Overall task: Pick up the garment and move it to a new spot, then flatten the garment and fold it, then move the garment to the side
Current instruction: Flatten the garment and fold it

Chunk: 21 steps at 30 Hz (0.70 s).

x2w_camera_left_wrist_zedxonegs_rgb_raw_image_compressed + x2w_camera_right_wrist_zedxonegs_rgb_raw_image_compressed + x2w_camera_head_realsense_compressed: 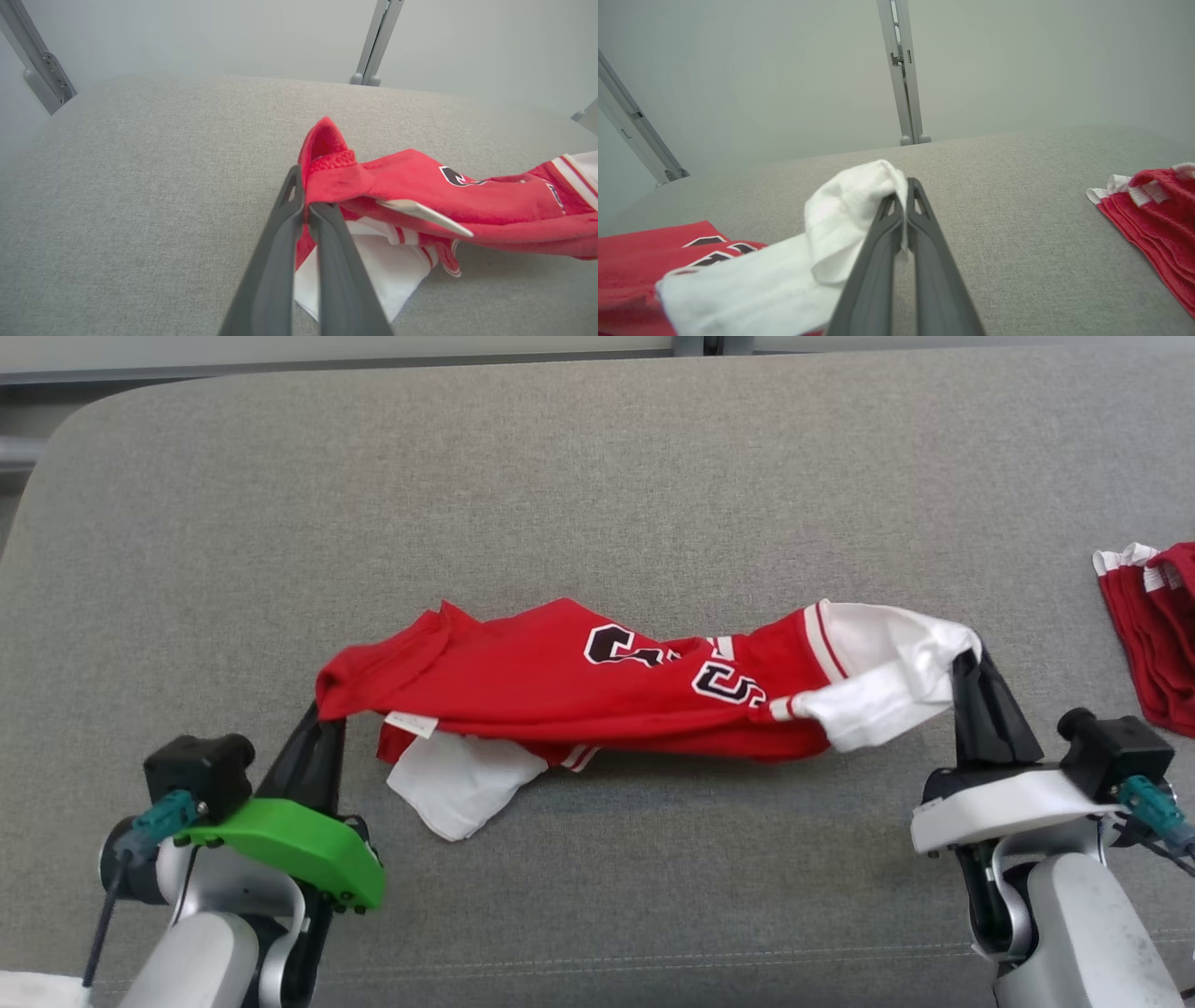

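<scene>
My left gripper (pixel 324 717) pinches a red edge of the crumpled red-and-white cloth jersey with black lettering (pixel 560 686); my right gripper (pixel 967 665) pinches its white end. The jersey sags between them onto the grey fabric cushion (pixel 597 476). Both bites look shallow: pulling apart could slip one free, or a swing could disturb the folded red pile (pixel 1153 644) just outboard of my right gripper.

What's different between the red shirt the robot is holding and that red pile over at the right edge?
The shirt is pinched at both ends, by the left gripper and the right gripper, and is stretched and rumpled between them; the pile lies apart, with nothing gripping it. The shirt shows black lettering and white sleeves; the pile shows stacked red layers with white edging. Both are red and white, over the same grey cushion.
</scene>
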### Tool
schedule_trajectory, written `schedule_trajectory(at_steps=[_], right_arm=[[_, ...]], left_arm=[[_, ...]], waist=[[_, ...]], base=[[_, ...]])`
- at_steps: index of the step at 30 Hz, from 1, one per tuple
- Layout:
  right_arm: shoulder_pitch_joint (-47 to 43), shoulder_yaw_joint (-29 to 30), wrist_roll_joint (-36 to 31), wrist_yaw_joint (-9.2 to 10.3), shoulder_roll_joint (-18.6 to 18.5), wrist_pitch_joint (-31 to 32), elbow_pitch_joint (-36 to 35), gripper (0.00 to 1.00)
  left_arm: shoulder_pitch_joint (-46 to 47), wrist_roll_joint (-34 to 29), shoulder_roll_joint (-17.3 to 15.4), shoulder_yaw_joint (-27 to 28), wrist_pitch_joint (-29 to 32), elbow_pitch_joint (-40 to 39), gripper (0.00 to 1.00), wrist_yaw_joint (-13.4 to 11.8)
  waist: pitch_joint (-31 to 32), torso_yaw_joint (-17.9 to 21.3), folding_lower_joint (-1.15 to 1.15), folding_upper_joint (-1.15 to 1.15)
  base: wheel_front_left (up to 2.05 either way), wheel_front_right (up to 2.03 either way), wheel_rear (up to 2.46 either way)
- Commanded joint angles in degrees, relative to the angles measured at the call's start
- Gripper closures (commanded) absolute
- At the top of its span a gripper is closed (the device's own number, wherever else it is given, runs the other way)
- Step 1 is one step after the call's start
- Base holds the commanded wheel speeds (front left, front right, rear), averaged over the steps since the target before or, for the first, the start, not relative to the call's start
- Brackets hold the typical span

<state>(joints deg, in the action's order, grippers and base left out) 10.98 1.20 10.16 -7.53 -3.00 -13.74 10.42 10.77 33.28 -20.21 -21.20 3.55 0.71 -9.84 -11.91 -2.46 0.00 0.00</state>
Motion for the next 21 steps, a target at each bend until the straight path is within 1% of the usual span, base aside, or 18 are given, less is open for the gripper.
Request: schedule_trajectory(at_steps=[1,3,12,13,15,17,21], right_arm=[[1.66,0.82,2.53,0.09,-0.13,0.01,-1.26,1.00],[3.06,1.33,5.94,0.09,-0.09,0.32,-2.42,1.00],[13.34,0.29,14.32,0.06,-1.68,3.22,-8.21,1.00],[13.34,0.29,14.32,0.06,-1.68,3.22,-8.21,1.00],[16.57,0.02,14.96,0.06,-2.89,4.17,-9.45,1.00],[19.70,-0.34,16.00,0.06,-3.26,5.15,-10.12,1.00],[26.03,-0.63,15.13,0.06,-5.19,6.46,-11.54,1.00]], left_arm=[[1.69,-0.13,-1.03,0.71,0.44,-2.02,1.00,-0.45],[3.33,-0.31,-1.78,1.21,1.08,-3.81,1.00,-0.46],[14.94,-1.40,-4.71,2.67,4.99,-8.19,1.00,1.17],[14.94,-1.40,-4.71,2.67,4.99,-8.19,1.00,1.17],[18.22,-1.26,-5.33,3.04,6.40,-8.34,1.00,1.65],[21.56,-1.16,-5.55,3.25,7.42,-8.08,1.00,2.25],[28.23,-1.83,-6.27,3.38,9.25,-7.06,1.00,3.23]], waist=[[1.01,0.29,0.00,0.00],[1.56,0.31,0.00,0.00],[3.63,1.55,0.00,0.00],[3.63,1.55,0.00,0.00],[3.95,1.95,0.00,0.00],[4.55,2.31,0.00,0.00],[5.51,2.68,0.00,0.00]], base=[[0.00,0.00,0.00],[0.00,0.00,0.00],[0.00,0.00,0.00],[0.00,0.00,0.00],[0.00,0.00,0.00],[0.00,0.00,0.00],[0.00,0.00,0.00]])
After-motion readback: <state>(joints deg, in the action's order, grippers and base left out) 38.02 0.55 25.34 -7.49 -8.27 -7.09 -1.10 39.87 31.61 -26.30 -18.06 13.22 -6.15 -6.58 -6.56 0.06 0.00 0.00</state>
